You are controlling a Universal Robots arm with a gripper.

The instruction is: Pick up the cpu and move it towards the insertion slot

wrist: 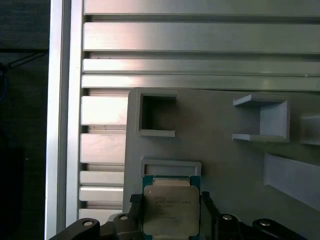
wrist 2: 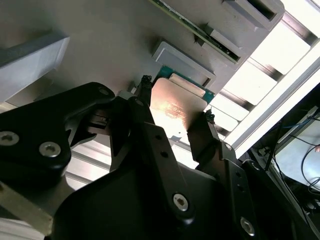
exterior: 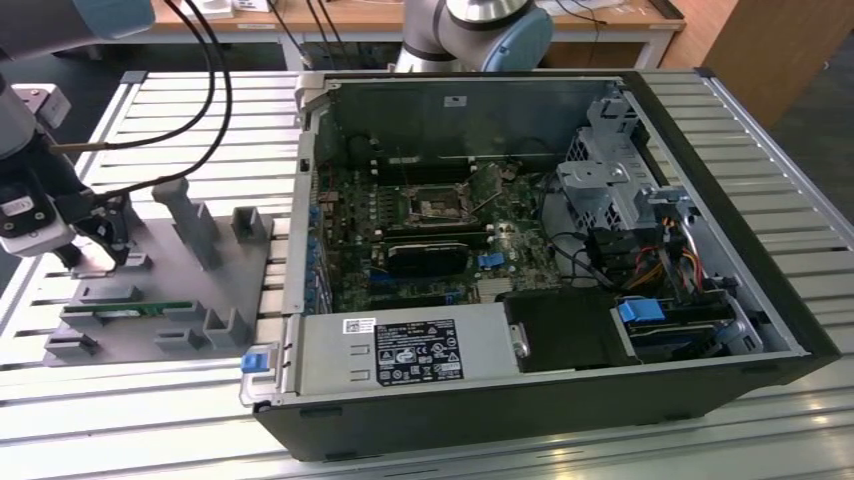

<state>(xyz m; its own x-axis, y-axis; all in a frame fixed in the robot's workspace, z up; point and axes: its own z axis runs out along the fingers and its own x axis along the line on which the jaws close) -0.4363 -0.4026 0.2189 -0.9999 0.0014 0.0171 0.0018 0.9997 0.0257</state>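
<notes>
The cpu, a flat square chip with a silvery top and a green rim, sits between my gripper's two black fingers, beside a small grey frame on the fixture. In the second wrist view the fingertips press against opposite edges of the cpu, so my gripper is shut on it. In the exterior view my gripper hangs low over the grey plastic fixture at the exterior view's left. The insertion slot, a shiny metal frame with a dark centre, lies on the motherboard inside the open computer case.
The open black computer case stands to the exterior view's right of the fixture, with tall walls. A thin green memory stick lies in the fixture. Grey upright posts rise from the fixture near my gripper. Slatted aluminium table underneath.
</notes>
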